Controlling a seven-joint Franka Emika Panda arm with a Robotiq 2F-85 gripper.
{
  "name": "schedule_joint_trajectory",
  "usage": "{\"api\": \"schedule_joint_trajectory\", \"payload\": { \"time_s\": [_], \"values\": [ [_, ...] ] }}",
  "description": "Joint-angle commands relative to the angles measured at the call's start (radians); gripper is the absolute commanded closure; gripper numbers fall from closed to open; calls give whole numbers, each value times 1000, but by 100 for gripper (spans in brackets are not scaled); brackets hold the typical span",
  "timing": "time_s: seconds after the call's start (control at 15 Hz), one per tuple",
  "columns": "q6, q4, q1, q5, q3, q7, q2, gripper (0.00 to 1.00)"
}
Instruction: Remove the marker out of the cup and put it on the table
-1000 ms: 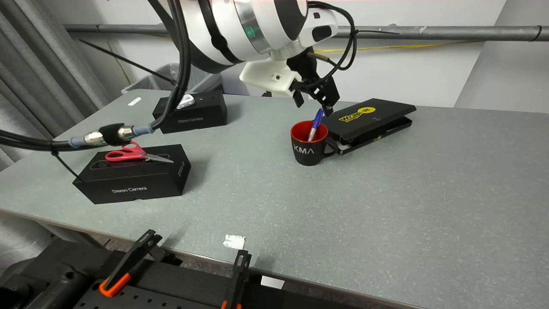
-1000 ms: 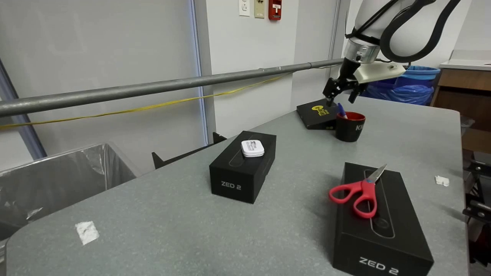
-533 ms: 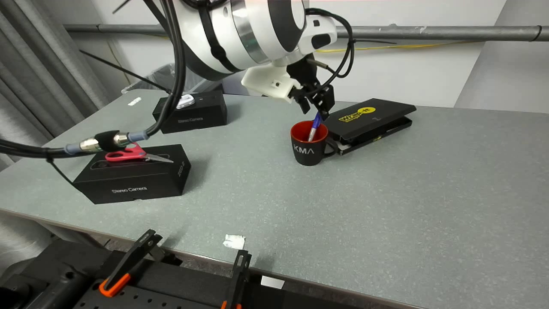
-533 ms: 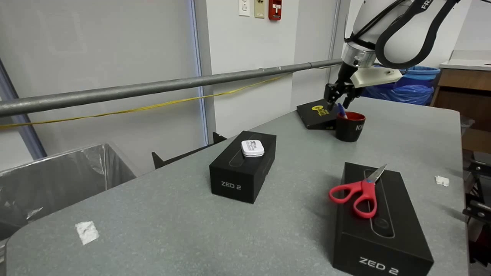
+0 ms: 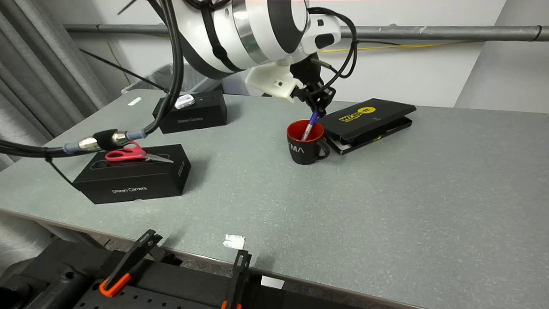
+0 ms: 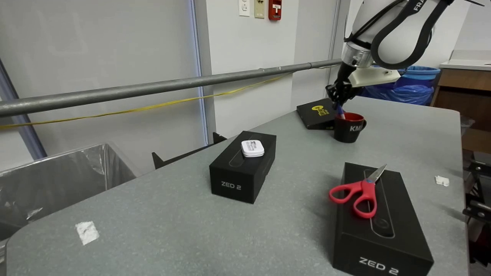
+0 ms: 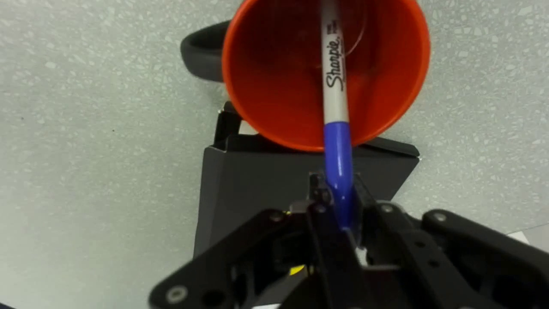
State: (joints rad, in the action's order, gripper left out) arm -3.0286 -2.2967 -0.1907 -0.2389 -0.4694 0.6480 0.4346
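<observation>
The white robot arm leans in from eleven o'clock in an exterior view, its black gripper pointing just shy of six o'clock; I see the fingers pinched together.

Includes one cup, one marker in it, one case beside it and, well apart from it, two boxes, one container, one pair of scissors.

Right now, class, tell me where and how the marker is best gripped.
Probably grip the marker by its blue cap, from above on the side toward the black case: it leans that way, cap above the rim of the cup, white barrel inside. The claw grips there.
</observation>
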Motion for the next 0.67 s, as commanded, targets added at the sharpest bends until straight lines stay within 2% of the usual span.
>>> {"api": "schedule_joint_trajectory", "payload": {
  "time_s": [0.0,0.13,0.2,0.33,0.4,0.6],
  "values": [
    [-27,-23,-80,16,-98,-14,-34,96],
    [-28,-48,-134,-4,-168,-8,-86,96],
    [-25,-60,-152,-49,-197,28,-117,96],
    [-13,-101,-189,-63,-233,19,-209,96],
    [-15,-124,-197,-69,-233,6,-252,96],
    [10,-191,-212,-60,-162,-32,-343,96]
  ]
}}
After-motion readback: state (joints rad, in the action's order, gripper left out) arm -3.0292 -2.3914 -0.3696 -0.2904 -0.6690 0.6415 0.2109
